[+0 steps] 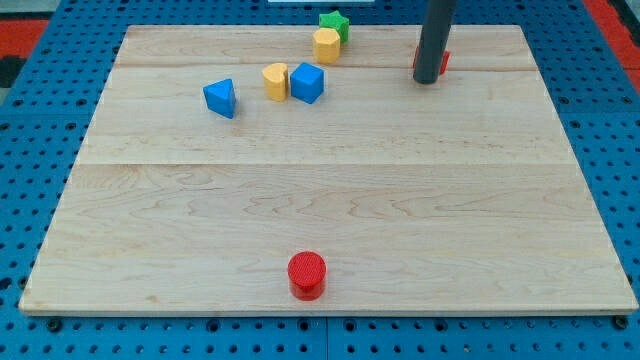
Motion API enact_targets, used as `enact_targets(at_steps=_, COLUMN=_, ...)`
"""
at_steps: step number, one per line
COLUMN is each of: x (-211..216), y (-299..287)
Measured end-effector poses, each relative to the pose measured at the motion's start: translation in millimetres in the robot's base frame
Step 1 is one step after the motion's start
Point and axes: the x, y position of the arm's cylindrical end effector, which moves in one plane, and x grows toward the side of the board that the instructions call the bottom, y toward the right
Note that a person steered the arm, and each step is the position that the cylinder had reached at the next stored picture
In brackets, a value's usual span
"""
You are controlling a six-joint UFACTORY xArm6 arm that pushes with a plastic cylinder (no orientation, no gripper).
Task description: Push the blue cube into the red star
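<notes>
The blue cube (308, 82) sits on the wooden board near the view's top, a little left of centre. A yellow block (276, 80) touches its left side. The red star (441, 62) is at the view's top right, mostly hidden behind my rod; only a red edge shows. My tip (427, 80) rests on the board right at the red star, well to the right of the blue cube.
A blue triangular block (221, 97) lies left of the yellow block. A yellow cylinder-like block (327, 45) and a green star-like block (335, 23) sit at the top edge. A red cylinder (307, 274) stands near the bottom edge. The wooden board (330, 200) lies on a blue pegboard.
</notes>
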Motion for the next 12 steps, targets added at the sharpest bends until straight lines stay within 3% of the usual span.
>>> enact_targets(at_steps=1, x=-9, y=45)
enact_targets(at_steps=2, x=59, y=26)
enact_targets(at_steps=4, x=120, y=-183)
enact_targets(at_steps=5, x=133, y=-320)
enact_targets(at_steps=6, x=113, y=-354)
enact_targets(at_steps=7, x=92, y=-338)
enact_targets(at_steps=8, x=75, y=-281)
enact_targets(at_steps=10, x=42, y=-264)
enact_targets(at_steps=12, x=19, y=-145)
